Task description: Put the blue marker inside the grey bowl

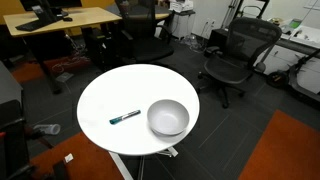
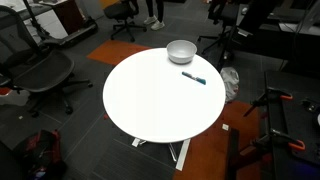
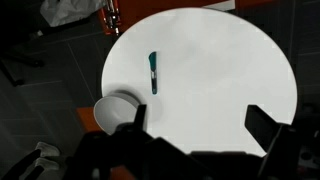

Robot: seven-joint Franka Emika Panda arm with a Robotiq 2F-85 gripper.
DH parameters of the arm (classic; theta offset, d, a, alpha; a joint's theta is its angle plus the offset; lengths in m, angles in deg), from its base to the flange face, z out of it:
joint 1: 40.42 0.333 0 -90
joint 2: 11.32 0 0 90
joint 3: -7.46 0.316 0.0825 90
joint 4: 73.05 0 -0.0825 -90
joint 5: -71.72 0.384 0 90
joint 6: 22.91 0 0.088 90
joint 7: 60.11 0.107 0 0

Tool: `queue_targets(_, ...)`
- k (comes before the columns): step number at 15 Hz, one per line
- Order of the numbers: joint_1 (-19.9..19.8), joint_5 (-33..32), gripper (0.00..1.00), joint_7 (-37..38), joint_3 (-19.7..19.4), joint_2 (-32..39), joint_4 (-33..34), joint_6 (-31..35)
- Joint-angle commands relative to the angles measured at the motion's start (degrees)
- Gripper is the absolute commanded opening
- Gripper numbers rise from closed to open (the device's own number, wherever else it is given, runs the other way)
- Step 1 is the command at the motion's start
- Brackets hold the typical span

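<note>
The blue marker [image 1: 124,117] lies flat on the round white table [image 1: 120,95], just beside the grey bowl [image 1: 168,117]. Both exterior views show it, and the marker [image 2: 193,77] lies apart from the bowl [image 2: 181,51]. In the wrist view the marker [image 3: 153,72] lies above the bowl [image 3: 116,108] in the picture. My gripper [image 3: 198,122] is open and empty, high above the table, with its two dark fingers at the bottom of the wrist view. The arm shows at the top edge of the exterior views.
Black office chairs [image 1: 235,55] and wooden desks [image 1: 60,20] stand round the table. More chairs [image 2: 35,70] and an orange floor mat [image 2: 205,155] lie near the table's base. A tripod [image 2: 275,110] stands at the side.
</note>
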Motion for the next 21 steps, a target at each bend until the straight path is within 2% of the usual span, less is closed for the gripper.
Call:
queue_targets(1,2.02,-0.91,1.0,0.71,-1.83,0.32,0.14,-0.29)
queue_targets(8,1.65,-1.43,1.0,0.1,-2.6,0.69,-0.08,1.05)
queue_targets(15,-0.16,-1.39,1.0,-1.8,-9.63,5.94,-1.47,7.63)
queue_targets(21,-1.06,-1.51,1.0,-8.23,-15.79,14.04,-4.58,20.15)
